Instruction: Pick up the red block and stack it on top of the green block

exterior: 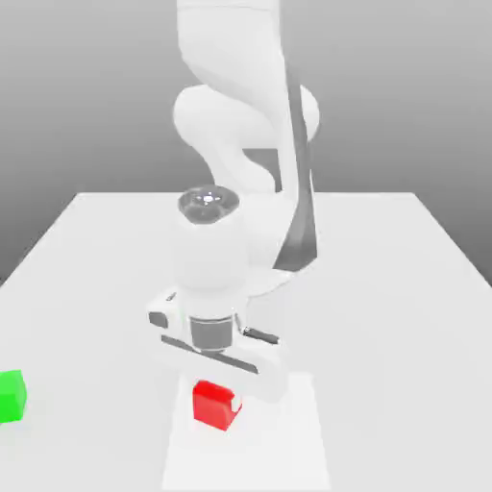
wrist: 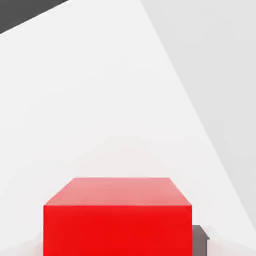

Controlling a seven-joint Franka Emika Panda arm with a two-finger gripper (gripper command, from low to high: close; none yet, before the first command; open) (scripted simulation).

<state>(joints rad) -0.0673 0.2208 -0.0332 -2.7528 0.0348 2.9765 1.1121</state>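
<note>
The red block (exterior: 213, 404) sits on the white table (exterior: 384, 288), near its front edge in the exterior view. My gripper (exterior: 219, 386) is lowered straight down over it, and the hand covers the block's far top edge. In the hand view the red block (wrist: 117, 217) lies close between the jaws, with a dark fingertip (wrist: 200, 238) against one of its sides. The gripper is shut on the block. The green block (exterior: 12, 396) stands on the table at the exterior view's far left, well apart from the red one, partly cut off by the frame.
The arm's white body (exterior: 240, 125) rises behind the hand at the middle of the table. A slightly brighter rectangular patch (exterior: 288, 442) marks the table around the red block.
</note>
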